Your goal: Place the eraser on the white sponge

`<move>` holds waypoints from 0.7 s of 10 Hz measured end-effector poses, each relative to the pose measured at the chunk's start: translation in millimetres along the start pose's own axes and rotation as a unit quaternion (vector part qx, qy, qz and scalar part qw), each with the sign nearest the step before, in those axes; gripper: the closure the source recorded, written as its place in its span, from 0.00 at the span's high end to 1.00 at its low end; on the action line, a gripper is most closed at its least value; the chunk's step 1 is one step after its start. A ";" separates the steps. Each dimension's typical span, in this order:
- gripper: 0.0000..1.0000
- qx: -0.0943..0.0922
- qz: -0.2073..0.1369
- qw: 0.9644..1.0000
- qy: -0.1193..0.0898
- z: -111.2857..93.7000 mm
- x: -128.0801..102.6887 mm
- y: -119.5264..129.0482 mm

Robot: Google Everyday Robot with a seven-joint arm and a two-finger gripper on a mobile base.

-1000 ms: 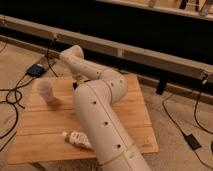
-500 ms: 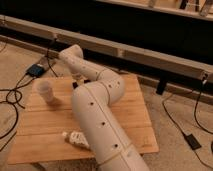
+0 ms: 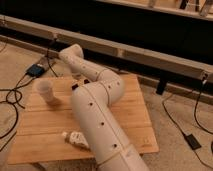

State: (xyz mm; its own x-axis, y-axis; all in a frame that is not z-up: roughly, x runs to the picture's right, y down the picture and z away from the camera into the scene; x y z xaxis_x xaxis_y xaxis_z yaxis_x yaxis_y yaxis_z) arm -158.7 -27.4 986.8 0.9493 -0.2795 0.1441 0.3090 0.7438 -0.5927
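Note:
My white arm [image 3: 95, 110] rises from the bottom edge and covers the middle of the wooden table [image 3: 135, 115]. Its far joint [image 3: 71, 53] reaches past the table's back left. A small dark part at the arm's left edge [image 3: 75, 86] looks like my gripper, low over the table and mostly hidden behind the arm. The eraser and the white sponge are hidden or out of view.
A white cup [image 3: 45, 91] stands at the table's left. A long white bottle [image 3: 75, 140] lies near the front edge beside my arm. Cables and a dark box [image 3: 36, 70] lie on the floor to the left. A long low rail [image 3: 150, 55] runs behind the table.

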 end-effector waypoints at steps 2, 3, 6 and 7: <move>0.80 0.002 0.008 1.000 -0.003 -3.3 5.1 -1.4; 0.80 0.002 0.015 1.000 -0.006 -5.4 10.1 -1.5; 0.80 0.000 0.041 0.999 -0.018 -17.9 33.0 2.4; 0.80 -0.001 0.050 0.998 -0.024 -23.3 42.4 5.1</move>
State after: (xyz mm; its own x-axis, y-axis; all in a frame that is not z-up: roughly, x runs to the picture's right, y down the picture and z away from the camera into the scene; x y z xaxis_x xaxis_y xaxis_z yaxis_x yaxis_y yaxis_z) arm -118.3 -49.6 971.5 0.9772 -0.1744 0.1210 0.2118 0.7659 -0.6070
